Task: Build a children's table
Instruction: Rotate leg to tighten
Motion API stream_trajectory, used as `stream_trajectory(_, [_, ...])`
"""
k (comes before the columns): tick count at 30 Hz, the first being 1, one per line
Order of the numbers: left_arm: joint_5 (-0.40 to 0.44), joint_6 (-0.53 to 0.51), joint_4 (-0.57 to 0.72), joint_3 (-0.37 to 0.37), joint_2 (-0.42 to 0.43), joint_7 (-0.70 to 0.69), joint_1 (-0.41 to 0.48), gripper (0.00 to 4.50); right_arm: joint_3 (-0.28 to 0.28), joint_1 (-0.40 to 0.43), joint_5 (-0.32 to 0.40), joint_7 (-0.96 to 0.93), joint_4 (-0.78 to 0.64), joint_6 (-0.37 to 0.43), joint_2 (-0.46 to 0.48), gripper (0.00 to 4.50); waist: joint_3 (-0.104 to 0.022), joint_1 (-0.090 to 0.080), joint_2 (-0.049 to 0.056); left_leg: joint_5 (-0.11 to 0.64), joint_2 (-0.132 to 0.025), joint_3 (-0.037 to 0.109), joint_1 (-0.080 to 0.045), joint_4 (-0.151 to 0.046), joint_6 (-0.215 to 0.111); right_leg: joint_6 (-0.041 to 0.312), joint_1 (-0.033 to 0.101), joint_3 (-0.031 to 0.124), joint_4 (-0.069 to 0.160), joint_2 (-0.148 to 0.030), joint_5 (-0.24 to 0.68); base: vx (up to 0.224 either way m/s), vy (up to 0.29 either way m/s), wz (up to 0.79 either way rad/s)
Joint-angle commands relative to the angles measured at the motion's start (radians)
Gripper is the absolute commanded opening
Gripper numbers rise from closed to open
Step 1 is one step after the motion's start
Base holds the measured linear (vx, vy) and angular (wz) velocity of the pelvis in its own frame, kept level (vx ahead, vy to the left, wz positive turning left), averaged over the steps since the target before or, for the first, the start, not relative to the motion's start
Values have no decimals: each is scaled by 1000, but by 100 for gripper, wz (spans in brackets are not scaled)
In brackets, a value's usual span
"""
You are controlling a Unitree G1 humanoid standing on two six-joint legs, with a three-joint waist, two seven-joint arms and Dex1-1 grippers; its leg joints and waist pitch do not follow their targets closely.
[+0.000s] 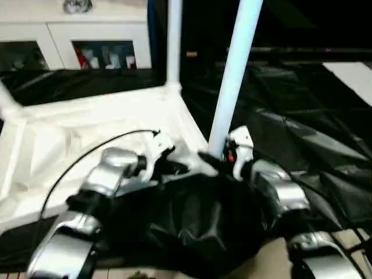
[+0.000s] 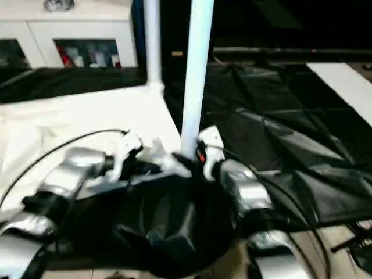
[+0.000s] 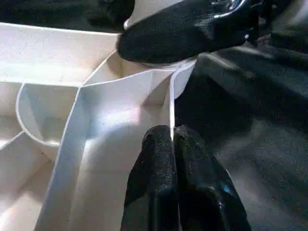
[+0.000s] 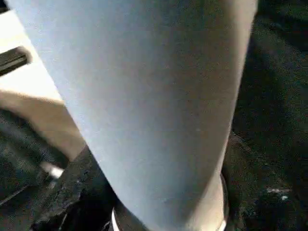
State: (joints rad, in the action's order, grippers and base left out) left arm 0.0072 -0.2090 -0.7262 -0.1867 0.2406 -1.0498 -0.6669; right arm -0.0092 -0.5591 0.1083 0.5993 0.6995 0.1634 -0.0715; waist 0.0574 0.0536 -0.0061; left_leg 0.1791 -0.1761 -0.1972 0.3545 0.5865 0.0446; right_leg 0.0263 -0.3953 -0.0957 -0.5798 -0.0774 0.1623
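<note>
A white glass-door cabinet [image 1: 87,43] stands across the back of the room, and crumpled black sheeting [image 1: 302,116] covers the work table in front of it and off to the robot's right. On that sheeting lies the large white tabletop [image 1: 110,125], turned underside up so its ribs and rounded corner sockets face the ceiling. One white tubular leg [image 1: 174,40] already stands upright in the far corner socket, and the stub of another leg [image 1: 7,102] rises from the corner at the robot's far left. A third leg [image 1: 235,70] stands in the near right corner socket [image 3: 180,72], leaning slightly towards the right as it rises. The right end effector [image 1: 218,160] is at the foot of this leg, one black finger [image 3: 187,29] lying across the leg just above the socket rim; its fingers stand apart around the tube, though whether they truly press on it is hard to judge from these angles. The right wrist view looks straight at the leg from close by, with the socket collar [image 4: 219,211] at its base. The left end effector [image 3: 173,159] has its two fingers pressed together, and the thin outer wall of the tabletop [image 3: 172,115] runs straight to the seam between their tips, just short of the same corner. A thin black cable [image 1: 87,154] arcs over the tabletop to the left wrist.
</note>
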Motion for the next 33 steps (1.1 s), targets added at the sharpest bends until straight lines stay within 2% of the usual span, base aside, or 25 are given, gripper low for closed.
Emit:
stream_trajectory(1, [-3, 34, -6, -4, -71, 71, -55, 0, 57, -11, -14, -33, 55, 20, 88, 256, -58, -3, 3, 360, -60, 43, -22, -78, 8, 117, 26, 53, 100, -93, 540, 0, 0, 0])
stream_trajectory(3, [0, 37, -26, 4, -87, 108, -70, 0, 52, -24, -19, -74, 76, 7, 111, 256, -59, -3, 3, 350, -61, 41, -20, -79, 6, 132, 26, 56, 97, -93, 497, 0, 0, 0])
stream_trajectory(4, [4, 47, -54, 12, -113, 148, -92, 0, 60, -50, -52, -143, 119, -41, 137, 256, -60, 0, 3, 345, -61, 40, -19, -79, 2, 140, 28, 57, 95, -94, 472, 0, 0, 0])
stream_trajectory(5, [4, 47, -54, 12, -113, 148, -92, 0, 60, -50, -52, -143, 119, -41, 137, 256, -59, -2, 3, 344, -61, 38, -19, -79, 5, 145, 24, 58, 93, -93, 465, 0, 0, 0])
stream_trajectory(7, [2, 58, -67, 13, -126, 153, -101, 0, 61, -65, -66, -169, 147, -80, 145, 256, -61, 2, 2, 329, -59, 37, -18, -78, 2, 155, 31, 59, 90, -95, 441, 0, 0, 0])
stream_trajectory(8, [2, 58, -67, 13, -126, 153, -101, 0, 61, -65, -66, -169, 147, -80, 145, 312, -62, 4, 2, 315, -60, 35, -16, -77, -7, 160, 32, 62, 89, -95, 419, 0, 0, 0])
stream_trajectory(10, [-5, 82, -54, 4, -117, 110, -90, 0, 38, -50, -6, -59, 107, -67, 141, 312, -64, 7, 3, 288, -61, 33, -12, -77, -21, 170, 38, 63, 82, -93, 370, 0, 0, 0])
stream_trajectory(12, [-7, 89, -52, 3, -113, 97, -87, 0, 44, -46, -8, -40, 99, -70, 136, 347, -66, 9, 1, 254, -61, 31, -9, -76, -34, 189, 41, 63, 74, -92, 312, 0, 0, 0])
stream_trajectory(15, [-7, 92, -50, 3, -108, 85, -83, 0, 58, -43, -20, -29, 95, -80, 128, 365, -68, 10, 0, 234, -60, 30, -7, -74, -41, 194, 45, 63, 73, -94, 308, 0, 0, 0])
stream_trajectory(18, [-14, 99, -27, -7, -78, 14, -62, 0, 92, -23, -20, 90, 61, -98, 79, 365, -68, 13, -1, 220, -61, 29, -6, -74, -50, 193, 47, 62, 73, -93, 304, 0, 0, 0])
stream_trajectory(22, [-29, 97, 25, -28, -30, -99, -26, 0, 147, 14, -2, 306, -14, -101, -13, 365, -70, 20, -2, 184, -67, 25, -2, -71, -75, 217, 50, 59, 60, -87, 222, 0, 0, 0])
stream_trajectory(24, [-34, 90, 43, -35, -17, -129, -16, 0, 159, 24, 1, 356, -36, -96, -40, 365, -72, 26, -2, 170, -68, 24, -1, -68, -85, 226, 52, 58, 55, -90, 210, 0, 0, 0])
stream_trajectory(25, [-38, 84, 64, -44, 0, -166, -3, 0, 170, 36, 5, 411, -60, -92, -74, 365, -71, 27, -2, 170, -69, 22, -3, -68, -86, 227, 47, 58, 57, -89, 217, 0, 0, 0])
stream_trajectory(27, [-41, 77, 84, -54, 18, -200, 9, 0, 175, 46, 11, 464, -80, -84, -106, 365, -70, 40, -2, 182, -71, 22, -4, -68, -81, 221, 47, 59, 59, -90, 244, 0, 0, 0])
stream_trajectory(30, [-48, 50, 124, -74, 52, -271, 33, 0, 182, 61, 24, 548, -113, -69, -154, 365, -68, 44, -2, 204, -73, 25, -5, -71, -69, 210, 45, 58, 62, -91, 284, 0, 0, 0])
stream_trajectory(33, [-53, 27, 150, -87, 72, -315, 48, 0, 185, 71, 31, 583, -130, -78, -172, 330, -68, 45, -2, 205, -72, 25, -5, -72, -61, 204, 43, 59, 64, -91, 297, 0, 0, 0])
